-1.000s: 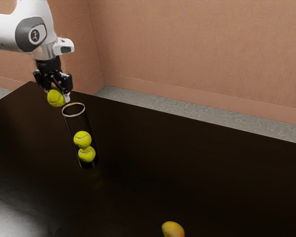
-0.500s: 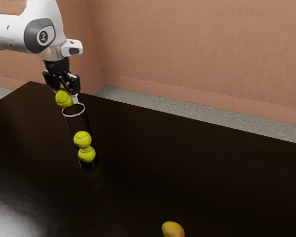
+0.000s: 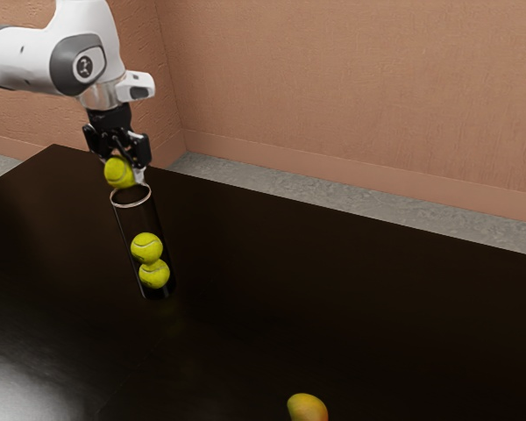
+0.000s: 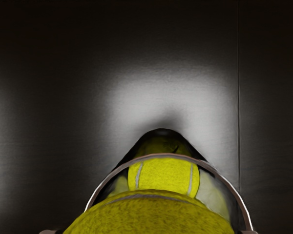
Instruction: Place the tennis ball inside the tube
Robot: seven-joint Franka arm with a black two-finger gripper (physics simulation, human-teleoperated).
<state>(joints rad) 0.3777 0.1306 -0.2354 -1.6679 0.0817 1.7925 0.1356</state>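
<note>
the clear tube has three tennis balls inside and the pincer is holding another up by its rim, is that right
Not three: the exterior view shows two tennis balls inside the clear tube. The rest is right: the pincer is holding another ball up by its rim.

Exterior view: set beside the arm (image 3: 83, 57), raised and well back, looking down across the table (image 3: 289, 281) toward the wall (image 3: 333, 96). Wrist view: mounted at the arm's end, very near, facing down past the held ball (image 3: 119, 172) into the tube (image 3: 143, 222). Common to both: held ball, tube, upper ball (image 3: 146, 247); lower ball (image 3: 154, 274) possibly, too dim to confirm.
</note>
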